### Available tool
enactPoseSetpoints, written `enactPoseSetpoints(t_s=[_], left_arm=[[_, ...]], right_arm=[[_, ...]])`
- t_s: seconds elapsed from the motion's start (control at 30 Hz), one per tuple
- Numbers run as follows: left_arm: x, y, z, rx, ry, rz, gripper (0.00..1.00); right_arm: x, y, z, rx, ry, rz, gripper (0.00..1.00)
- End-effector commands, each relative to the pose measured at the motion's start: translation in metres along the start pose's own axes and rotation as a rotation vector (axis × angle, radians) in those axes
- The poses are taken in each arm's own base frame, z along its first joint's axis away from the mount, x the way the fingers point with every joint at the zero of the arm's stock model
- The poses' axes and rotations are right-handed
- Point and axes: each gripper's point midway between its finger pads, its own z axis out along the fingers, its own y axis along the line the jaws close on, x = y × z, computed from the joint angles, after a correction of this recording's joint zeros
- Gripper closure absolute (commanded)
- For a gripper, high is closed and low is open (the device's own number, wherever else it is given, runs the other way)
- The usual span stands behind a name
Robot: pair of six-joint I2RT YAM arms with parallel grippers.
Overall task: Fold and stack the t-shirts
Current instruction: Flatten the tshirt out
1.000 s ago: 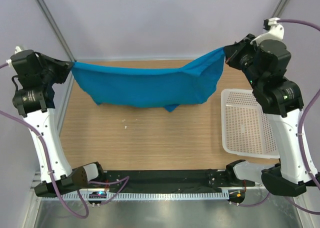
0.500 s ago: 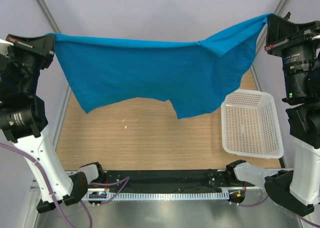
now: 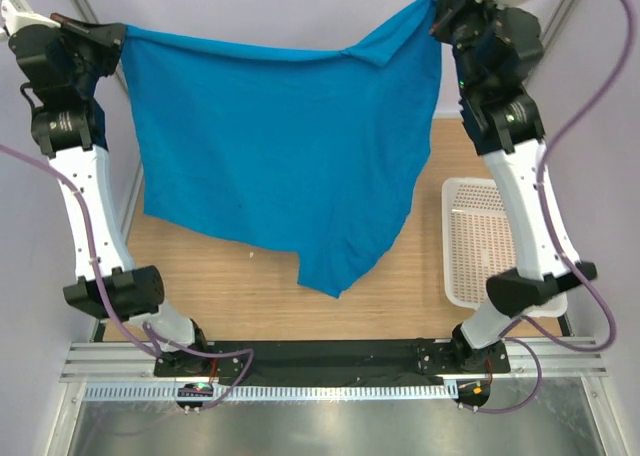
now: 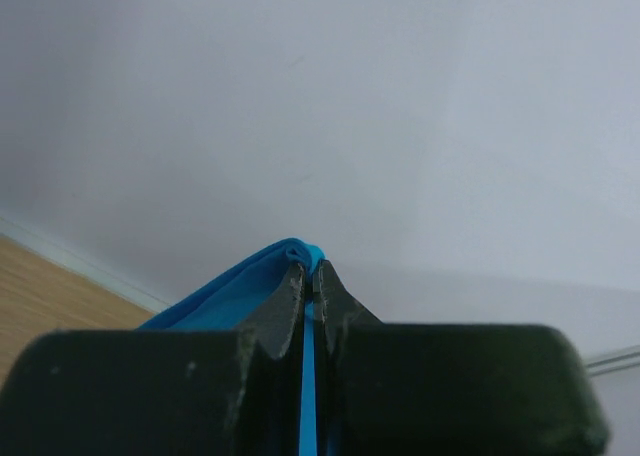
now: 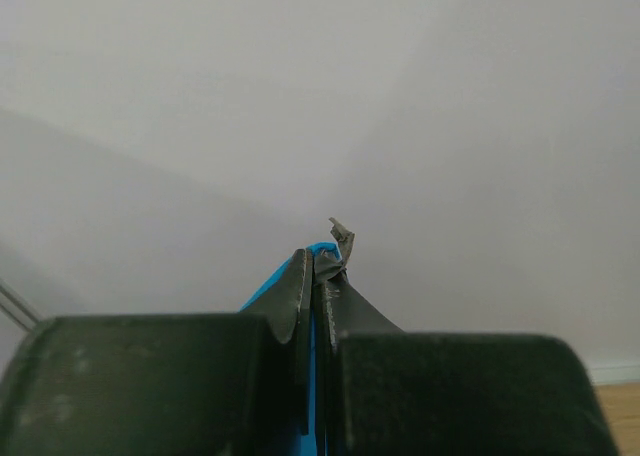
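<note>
Underneath, wooden table (image 3: 200, 266); behind t-shirt (image 3: 280, 146), pale, perhaps lilac walls (image 3: 280, 6).

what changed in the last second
Both arms rose, carrying the t-shirt up from a low sag to a tall hanging sheet. No grip changed: left gripper and right gripper stay shut on its top corners. The basket has not moved.

**Surface Findings**

Bright blue soft cloth t-shirt (image 3: 270, 166): matt, lightly creased. Light brown wood-grain counter (image 3: 230, 296): smooth, low sheen. White plastic lattice basket (image 3: 470, 246): slightly glossy. Black left gripper (image 4: 312, 276) and black right gripper (image 5: 312, 266): matt, hard plastic in appearance.
</note>
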Motion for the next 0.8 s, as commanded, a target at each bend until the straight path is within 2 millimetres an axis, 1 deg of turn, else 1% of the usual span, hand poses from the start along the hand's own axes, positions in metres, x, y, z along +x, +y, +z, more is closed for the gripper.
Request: enactPoseSetpoints(t_s=[0.0,0.03,0.07,0.1,0.13,0.23,0.3,0.33,0.37,0.4,0.43,0.47,0.5,0.53,0.57,0.6,0.63,0.67,0.7,0.73,0.77], left_arm=[[-0.052,-0.057,0.001,0.192,-0.165,0.019,1.00],[-0.051,-0.054,0.008,0.191,-0.158,0.019,1.00],[-0.049,-0.048,0.017,0.184,-0.151,0.010,1.00],[-0.052,-0.051,0.018,0.193,-0.158,0.009,1.00],[-0.051,-0.050,0.019,0.194,-0.158,0.006,1.00],[-0.047,-0.044,0.024,0.181,-0.147,-0.010,1.00],[-0.047,-0.046,0.020,0.186,-0.146,-0.013,1.00],[-0.044,-0.043,0.020,0.176,-0.141,-0.014,1.00],[-0.043,-0.043,0.018,0.176,-0.139,-0.016,1.00],[-0.046,-0.048,0.011,0.183,-0.146,-0.012,1.00],[-0.044,-0.045,0.010,0.177,-0.140,-0.009,1.00],[-0.044,-0.045,0.007,0.175,-0.140,-0.008,1.00],[-0.043,-0.048,0.003,0.178,-0.138,-0.006,1.00],[-0.046,-0.054,-0.007,0.186,-0.146,0.001,1.00],[-0.042,-0.049,-0.009,0.170,-0.139,0.001,1.00],[-0.042,-0.050,-0.014,0.170,-0.141,0.006,1.00],[-0.044,-0.056,-0.026,0.176,-0.150,0.012,1.00],[-0.042,-0.052,-0.029,0.164,-0.146,0.022,1.00],[-0.033,-0.040,-0.027,0.134,-0.125,0.017,1.00],[-0.032,-0.038,-0.031,0.127,-0.124,0.015,1.00],[-0.033,-0.042,-0.040,0.134,-0.129,0.017,1.00]], right_arm=[[-0.069,0.011,0.006,-0.024,-0.207,0.019,0.99],[-0.061,0.011,0.016,-0.021,-0.200,0.011,0.99],[-0.068,0.012,0.016,-0.021,-0.220,0.019,0.99],[-0.068,0.011,0.017,-0.016,-0.224,0.018,0.99],[-0.068,0.010,0.018,-0.010,-0.226,0.020,0.99],[-0.068,0.006,0.019,0.002,-0.227,0.013,0.99],[-0.074,0.004,0.014,0.010,-0.232,0.013,0.99],[-0.076,0.003,0.012,0.013,-0.233,0.012,0.99],[-0.074,0.001,0.011,0.020,-0.227,0.006,0.99],[-0.081,0.001,0.004,0.020,-0.235,0.005,0.99],[-0.083,0.000,0.001,0.023,-0.236,0.003,0.99],[-0.079,-0.002,0.001,0.028,-0.224,-0.004,0.99],[-0.086,-0.004,-0.006,0.030,-0.232,0.000,0.99],[-0.087,-0.004,-0.009,0.029,-0.230,-0.001,0.99],[-0.084,-0.004,-0.011,0.029,-0.217,-0.002,0.99],[-0.086,-0.005,-0.015,0.029,-0.214,-0.003,0.99],[-0.094,-0.007,-0.022,0.032,-0.224,0.007,0.99],[-0.091,-0.008,-0.025,0.036,-0.214,0.011,0.99],[-0.091,-0.008,-0.028,0.036,-0.206,0.012,0.99],[-0.098,-0.009,-0.037,0.035,-0.213,0.020,0.99],[-0.094,-0.010,-0.038,0.035,-0.201,0.017,0.99]])
